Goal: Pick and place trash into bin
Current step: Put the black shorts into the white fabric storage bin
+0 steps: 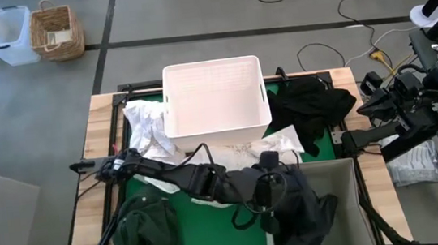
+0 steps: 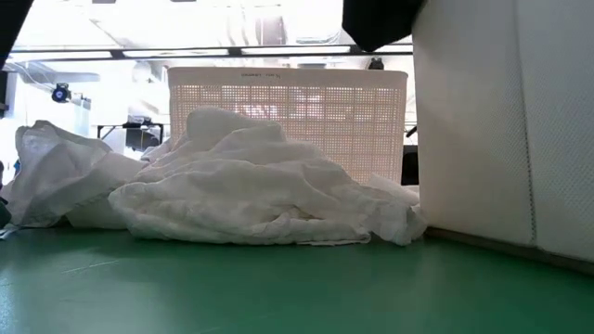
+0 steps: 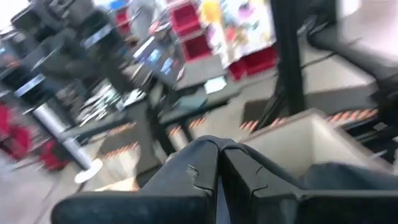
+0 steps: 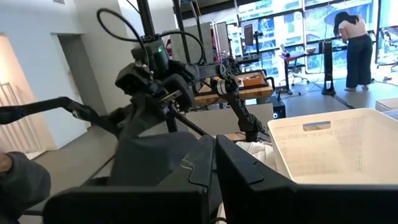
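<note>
1. A wooden-edged table with a green mat top (image 1: 205, 226) carries everything.
2. A white perforated plastic tub (image 1: 215, 98) stands at the middle of its far side.
3. Crumpled soft white sheets (image 1: 148, 126) lie on the mat, touching the tub's left and near sides.
4. A black cloth garment (image 1: 311, 106) lies just right of the tub.
5. A dark green cloth garment (image 1: 144, 228) lies at the near left corner.
6. A grey open box (image 1: 340, 171) sits at the near right.

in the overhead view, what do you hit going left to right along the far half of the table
crumpled white sheets → white tub → black garment
</note>
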Tool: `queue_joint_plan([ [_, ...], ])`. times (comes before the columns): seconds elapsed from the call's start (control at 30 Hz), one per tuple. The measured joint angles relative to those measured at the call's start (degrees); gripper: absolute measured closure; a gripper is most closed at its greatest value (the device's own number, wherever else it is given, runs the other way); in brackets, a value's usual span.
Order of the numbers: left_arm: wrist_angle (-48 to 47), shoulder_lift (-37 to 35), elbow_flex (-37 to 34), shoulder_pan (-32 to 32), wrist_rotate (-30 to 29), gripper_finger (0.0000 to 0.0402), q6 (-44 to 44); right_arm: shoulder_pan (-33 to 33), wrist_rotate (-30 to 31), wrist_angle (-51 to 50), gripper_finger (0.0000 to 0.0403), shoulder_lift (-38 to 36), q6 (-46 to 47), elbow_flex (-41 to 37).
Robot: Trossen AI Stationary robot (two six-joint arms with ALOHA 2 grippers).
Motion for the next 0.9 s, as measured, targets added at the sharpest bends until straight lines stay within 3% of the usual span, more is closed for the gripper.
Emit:
queue_joint_plan([
  [0.1,1.5,0.4,0.0,0.7,4.5,0.0401,-1.2,0.0,0.0,0.0,0.039,0.0,-0.4,0.0],
  [0.23,3.3,2.0,0.1,1.5,5.4,0.0401,-2.6,0.0,0.0,0.0,0.039,0.0,-0.5,0.0],
  [0.73,4.0,5.1,0.0,1.9,4.4,0.04,-4.2,0.0,0.0,0.0,0.039,0.0,-0.8,0.0],
  [0.9,3.6,5.1,0.0,2.0,2.6,0.0369,-4.9,0.0,0.0,0.0,0.039,0.0,-0.8,0.0],
])
